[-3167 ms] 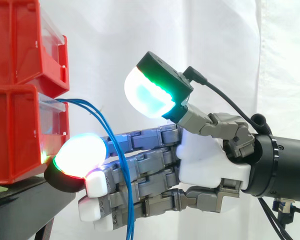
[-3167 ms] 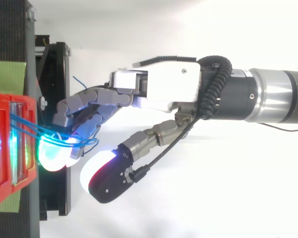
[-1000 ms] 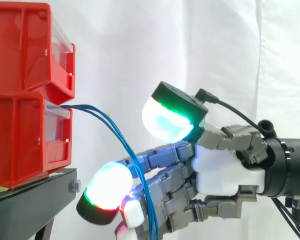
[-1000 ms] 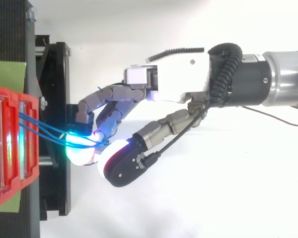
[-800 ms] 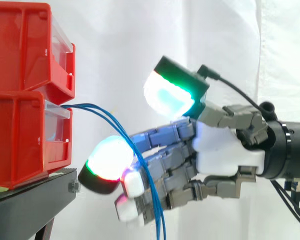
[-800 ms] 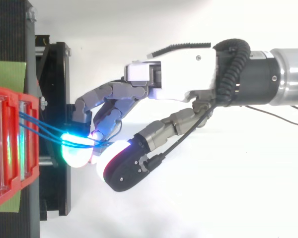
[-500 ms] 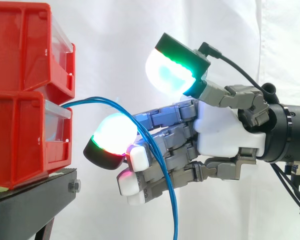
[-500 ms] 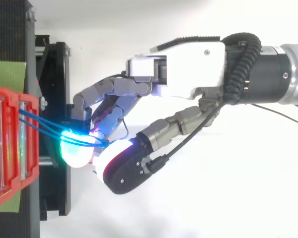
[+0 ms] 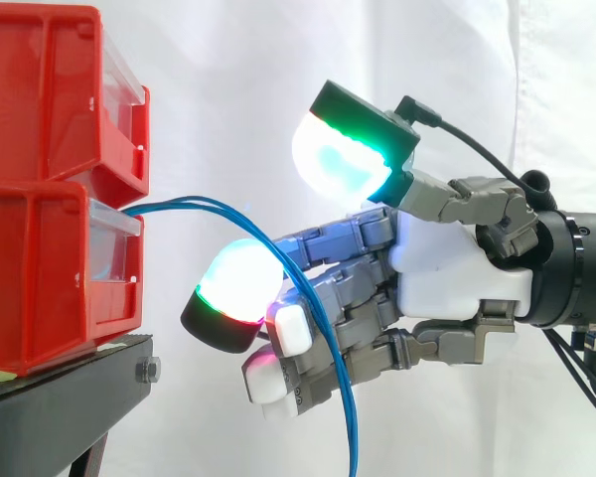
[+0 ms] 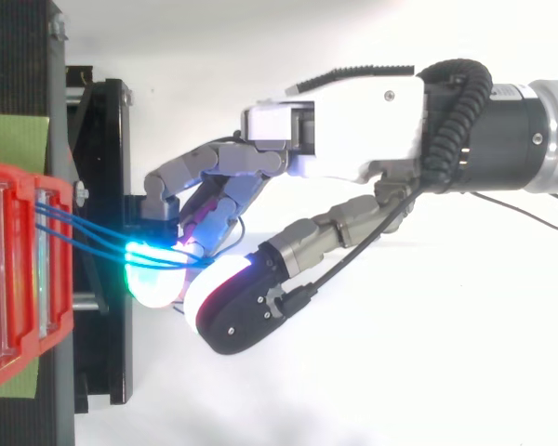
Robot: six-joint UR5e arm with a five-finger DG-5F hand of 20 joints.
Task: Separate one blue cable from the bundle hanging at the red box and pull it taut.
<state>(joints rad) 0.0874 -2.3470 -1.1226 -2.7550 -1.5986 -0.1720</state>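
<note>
Beside the lower red bin (image 9: 50, 268), the hand (image 9: 455, 270) has risen and drawn back slightly. The blue cables hang loosely across its half-curled fingers (image 9: 350, 286), thumb raised clear. Cables arch over, then hang slack: one is judged not yet separated or taut.

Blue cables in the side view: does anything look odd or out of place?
Nothing looks damaged. The blue cables leave the lower red bin together and sag in a slack arc across the robot hand.
</note>
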